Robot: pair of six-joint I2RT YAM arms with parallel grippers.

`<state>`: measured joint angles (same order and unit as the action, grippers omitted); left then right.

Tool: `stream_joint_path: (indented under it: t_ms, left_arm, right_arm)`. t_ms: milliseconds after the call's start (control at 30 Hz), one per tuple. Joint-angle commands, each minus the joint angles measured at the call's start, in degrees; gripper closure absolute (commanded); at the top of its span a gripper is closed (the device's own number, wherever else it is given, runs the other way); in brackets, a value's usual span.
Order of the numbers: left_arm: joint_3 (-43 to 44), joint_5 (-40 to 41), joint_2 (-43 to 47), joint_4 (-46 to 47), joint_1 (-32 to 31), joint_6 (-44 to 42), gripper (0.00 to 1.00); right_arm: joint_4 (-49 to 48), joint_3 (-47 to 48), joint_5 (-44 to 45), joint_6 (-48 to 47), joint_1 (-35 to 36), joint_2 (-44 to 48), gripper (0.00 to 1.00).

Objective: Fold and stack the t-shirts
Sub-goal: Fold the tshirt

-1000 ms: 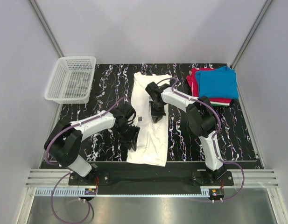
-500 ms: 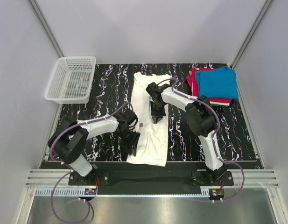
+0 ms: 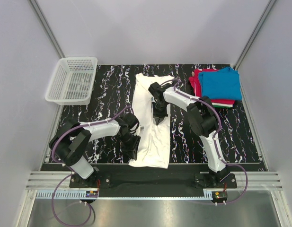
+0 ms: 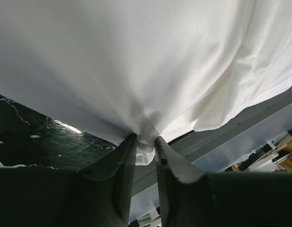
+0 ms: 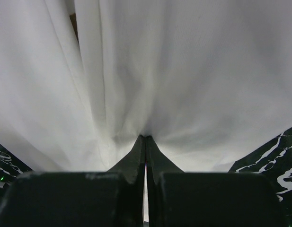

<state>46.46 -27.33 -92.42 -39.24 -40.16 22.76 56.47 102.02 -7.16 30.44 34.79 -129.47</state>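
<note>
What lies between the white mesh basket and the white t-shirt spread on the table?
Only bare black marbled table lies between the basket and the white t-shirt. Nothing rests on that stretch. The top external view shows this.

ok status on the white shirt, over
left gripper jaws shut on white t-shirt, near left edge. right gripper jaws pinching its middle. blue t-shirt on red t-shirt far right, nothing blocking.

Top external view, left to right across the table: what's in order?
white mesh basket → white t-shirt → stack of blue and red t-shirts
</note>
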Motion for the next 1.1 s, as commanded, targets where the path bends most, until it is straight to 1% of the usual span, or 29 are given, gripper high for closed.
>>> stream_joint_path:
  t_ms: [0, 133, 300, 433, 600, 700, 900, 1067]
  left_arm:
    - [-1.45, -0.09, -0.66, 2.16, -0.53, 0.79, 0.72]
    - [-1.28, 0.52, 0.57, -0.03, -0.97, 1.40, 0.71]
    - [-0.23, 2.37, 1.10, -2.94, -1.32, 1.93, 0.70]
    - [0.04, 2.90, 1.89, -4.70, -1.41, 2.20, 0.69]
    - [0.91, 3.95, 2.42, -6.63, -1.32, 2.02, 0.65]
    - [1.62, 4.66, 2.25, -7.34, -1.32, 1.58, 0.60]
    - [2.76, 4.48, 0.67, -7.60, -1.32, 1.06, 0.60]
    - [4.16, 4.13, -0.48, -7.51, -1.32, 0.70, 0.60]
  right_arm:
    - [-4.00, -0.15, 2.15, -0.02, -0.59, -4.91, 0.98]
    - [-3.47, 0.02, 2.32, -0.03, -1.39, -5.18, 0.94]
    - [-2.86, 0.11, 3.46, -0.38, -2.18, -4.92, 0.91]
    - [-2.24, 0.64, 3.90, -0.82, -2.88, -4.92, 0.85]
    - [-1.89, 1.17, 4.26, -1.26, -3.50, -5.09, 0.82]
    - [-1.63, 1.69, 3.99, -1.52, -3.85, -5.44, 0.81]
    - [-1.27, 2.48, 2.59, -2.57, -4.11, -5.62, 0.78]
    - [-1.36, 2.05, -1.01, -1.79, -4.20, -3.96, 0.78]
